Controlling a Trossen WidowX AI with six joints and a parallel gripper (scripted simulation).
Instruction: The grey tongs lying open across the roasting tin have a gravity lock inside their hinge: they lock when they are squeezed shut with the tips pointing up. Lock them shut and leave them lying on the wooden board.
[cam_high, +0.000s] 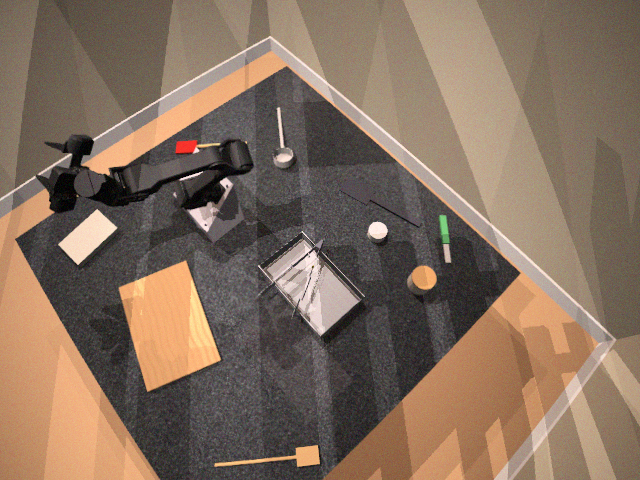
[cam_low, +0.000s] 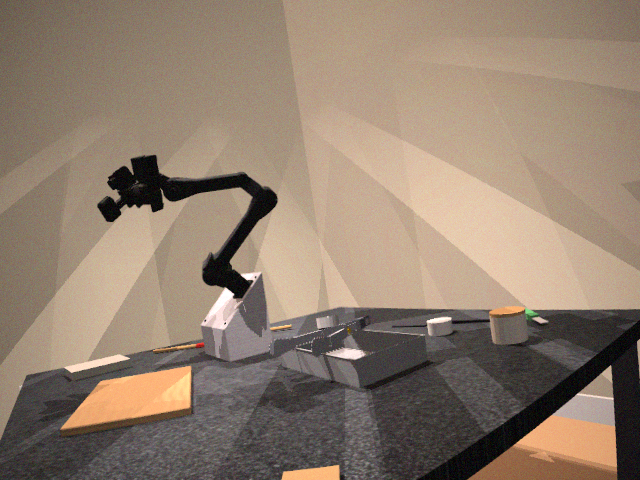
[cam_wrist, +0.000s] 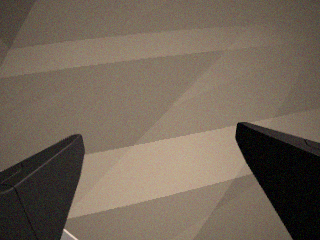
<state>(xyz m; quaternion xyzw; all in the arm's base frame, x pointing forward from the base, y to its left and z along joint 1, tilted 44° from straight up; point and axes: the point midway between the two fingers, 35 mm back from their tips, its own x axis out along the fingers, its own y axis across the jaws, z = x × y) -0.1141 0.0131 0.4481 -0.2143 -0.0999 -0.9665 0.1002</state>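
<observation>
The grey tongs lie open across the roasting tin. Their hinge is at the tin's far wall in the top view, and their two arms spread apart from it. One arm reaches out over the tin's left rim; the other slants across its inside. The wooden board lies flat to the left of the tin, with nothing on it. My gripper is open and empty, high up on the left, far from the tongs. The wrist view shows only its two fingers and the background.
A cream block lies beyond the board, near the arm's base. A lidded jar, a white pot, a dark spatula and a green-handled tool are right of the tin. A ladle lies behind.
</observation>
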